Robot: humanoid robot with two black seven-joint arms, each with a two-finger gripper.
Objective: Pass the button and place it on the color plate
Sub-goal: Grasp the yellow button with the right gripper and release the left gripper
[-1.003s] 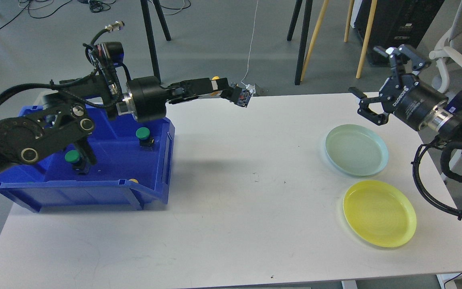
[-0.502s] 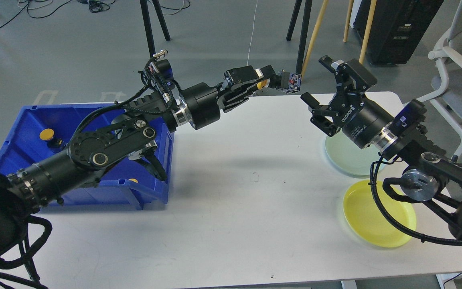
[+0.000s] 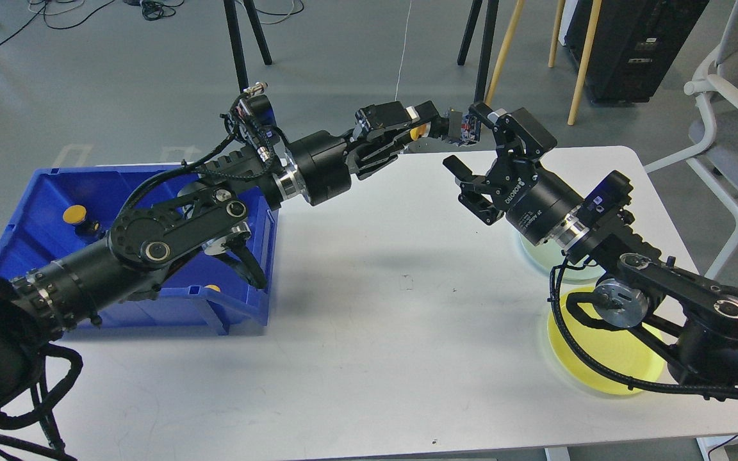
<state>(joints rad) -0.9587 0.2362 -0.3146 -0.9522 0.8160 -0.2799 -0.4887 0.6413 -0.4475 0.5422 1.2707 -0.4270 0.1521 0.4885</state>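
**Grippers nearly meeting above the far table edge**

Left gripper (image 3: 436,126) is clamped on a yellow button (image 3: 416,132), held out high over the far edge of the white table (image 3: 343,320), with the button's dark base and its small coloured end pointing toward the other arm. Right gripper (image 3: 471,144) stands spread wide, one finger reaching up just beside the button's tip, the other lower down; whether they touch it I cannot tell.

Room to move is plentiful in the table's middle, which lies bare between the two arms. At the left edge sits the blue bin (image 3: 260,224), the left arm's thick links crossing over it; another yellow button (image 3: 74,214) rests in its far corner. On the right side, the pale green plate (image 3: 529,246) is largely and the yellow plate (image 3: 599,358) partly covered by the right arm's wrist and cables, and the yellow plate lies close to the table's right edge.

Compared with half a second ago, the right gripper has pushed further left toward the button, closing most of the gap, while the left arm has barely shifted.
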